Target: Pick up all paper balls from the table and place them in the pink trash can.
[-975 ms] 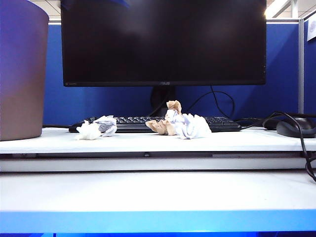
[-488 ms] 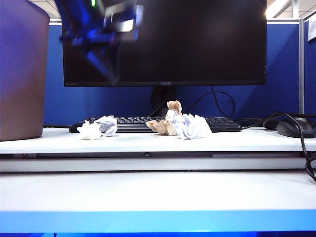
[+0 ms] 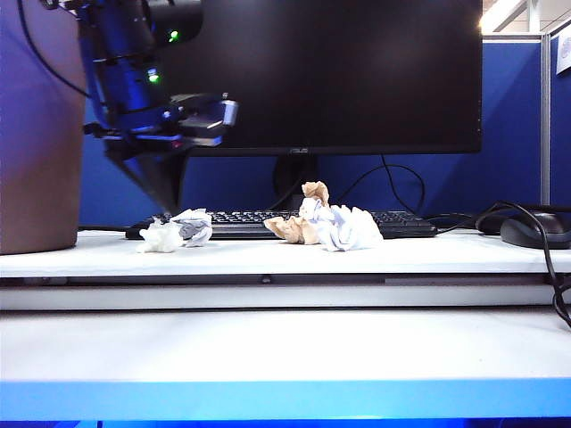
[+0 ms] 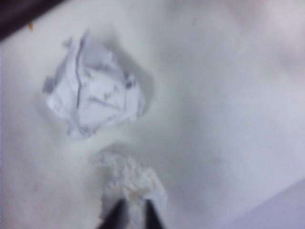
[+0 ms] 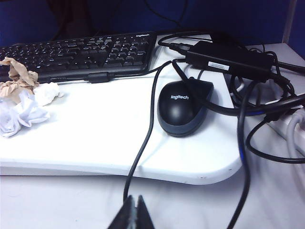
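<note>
The paper balls are seen in two clusters on the raised back level of the desk (image 3: 428,254), just in front of a black keyboard (image 3: 241,223). Toward the left side of the desk lie a white ball (image 3: 159,237) and, close beside it, a white ball with grey print (image 3: 193,226); in the left wrist view these appear as a small pale wad (image 4: 136,183) and a larger printed wad (image 4: 93,98) just beside it. Near the middle of the desk a tan-brown ball (image 3: 291,228), another tan piece (image 3: 314,191) perched above it, and a larger white ball (image 3: 343,228) are bunched together, touching; the same bunch is caught at the side of the right wrist view, tan paper (image 5: 16,78) against white paper (image 5: 19,112). The pink trash can (image 3: 37,134) stands at the far left edge of the desk, well apart from the middle bunch. The left hand (image 4: 129,218) is held above the left cluster, its dark fingers (image 4: 113,217) parted narrowly and framing the small pale wad without a visible grip on it; in the exterior view its arm (image 3: 138,71) hangs in front of the monitor (image 3: 357,71). The right hand (image 5: 132,214) is closed with nothing between its fingers, low over the front level of the desk near the right side, with a black mouse (image 5: 183,107) and tangled cables (image 5: 248,95) beyond it.
</note>
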